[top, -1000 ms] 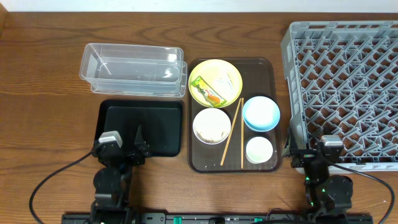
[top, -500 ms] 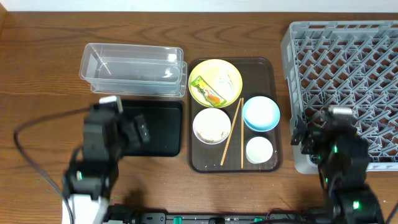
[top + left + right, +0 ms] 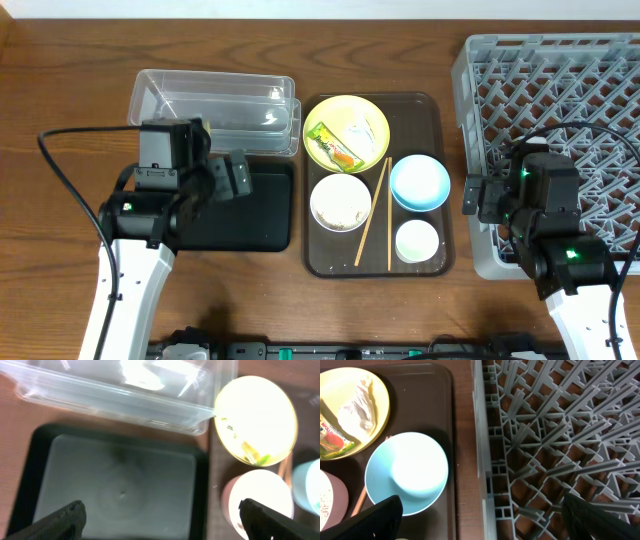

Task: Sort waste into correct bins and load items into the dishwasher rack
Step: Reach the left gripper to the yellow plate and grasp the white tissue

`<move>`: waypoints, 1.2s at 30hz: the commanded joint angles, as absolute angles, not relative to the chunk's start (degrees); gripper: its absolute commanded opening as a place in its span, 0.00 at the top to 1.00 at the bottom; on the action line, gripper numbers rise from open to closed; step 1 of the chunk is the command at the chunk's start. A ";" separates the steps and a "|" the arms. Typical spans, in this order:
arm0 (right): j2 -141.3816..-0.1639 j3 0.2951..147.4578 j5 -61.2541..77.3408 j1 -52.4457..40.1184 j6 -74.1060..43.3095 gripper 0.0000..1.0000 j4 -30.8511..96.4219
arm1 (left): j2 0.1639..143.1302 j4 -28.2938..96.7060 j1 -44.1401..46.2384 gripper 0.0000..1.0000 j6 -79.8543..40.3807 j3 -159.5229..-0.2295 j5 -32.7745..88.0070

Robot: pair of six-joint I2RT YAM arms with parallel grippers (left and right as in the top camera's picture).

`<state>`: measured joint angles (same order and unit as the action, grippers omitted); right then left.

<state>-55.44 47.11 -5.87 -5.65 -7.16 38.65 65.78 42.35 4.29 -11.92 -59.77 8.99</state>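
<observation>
A yellow plate (image 3: 347, 133) holds the green-yellow wrapper (image 3: 331, 145) and a clear plastic scrap (image 3: 362, 130). Below it are a white bowl (image 3: 341, 201) with rice, a light-blue bowl (image 3: 420, 182), a small white cup (image 3: 417, 240) and two chopsticks (image 3: 375, 210). My left gripper (image 3: 235, 175) hangs open and empty over the black tray (image 3: 265, 215); the left wrist view shows its fingers (image 3: 65, 517) wide apart above that tray (image 3: 115, 485). My right gripper (image 3: 480, 198) is open and empty over the grey rack's (image 3: 560, 100) left edge, beside the blue bowl (image 3: 407, 472).
The dishes sit on a dark brown serving tray (image 3: 425, 105) in the middle. The clear tub (image 3: 215, 110) stands behind the black tray. The rack's raised wall (image 3: 485, 460) runs close along the serving tray's right side. Cables trail from both arms.
Both arms have risen from the table's front edge and reached forward. The left gripper now hangs over the black tray, the right over the rack's left edge. No object has moved.
</observation>
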 commanded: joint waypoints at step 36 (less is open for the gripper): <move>-55.31 48.47 -5.54 -5.98 -6.79 0.01 39.03 | 116.60 3.90 33.71 0.16 -10.74 -76.29 7.90</move>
